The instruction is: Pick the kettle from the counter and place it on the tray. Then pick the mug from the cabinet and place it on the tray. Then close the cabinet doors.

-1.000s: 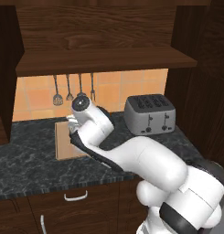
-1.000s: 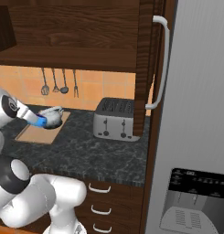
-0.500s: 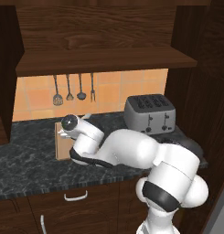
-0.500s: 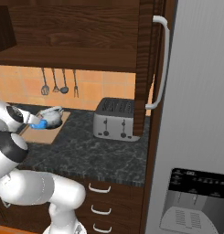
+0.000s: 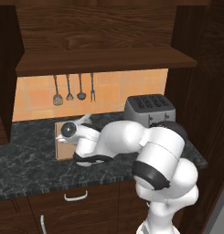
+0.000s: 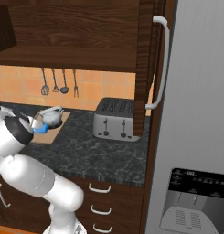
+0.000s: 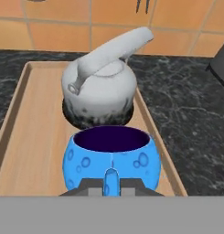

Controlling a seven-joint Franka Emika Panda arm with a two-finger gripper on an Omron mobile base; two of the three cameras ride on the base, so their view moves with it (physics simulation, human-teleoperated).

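Hand view: the mug (image 7: 111, 164) is held upright just over the tray (image 7: 31, 137), near the tray's right rim, dark inside facing up. The kettle (image 7: 100, 89) stands on the same tray just behind the mug, handle arching up toward the tiled wall; whether the two touch cannot be told. The gripper (image 7: 111, 188) is closed around the mug's handle, finger tips (image 7: 91, 188) close on either side of it.

Right base view: the kettle (image 6: 51, 116) and a sliver of blue mug (image 6: 40, 130) lie over the tray (image 6: 53, 132) at the counter's (image 6: 99, 151) left end. The toaster (image 6: 116, 119) stands well apart, toward the counter's right edge. The cabinet (image 5: 109, 59) stands open, its shelf above the counter.
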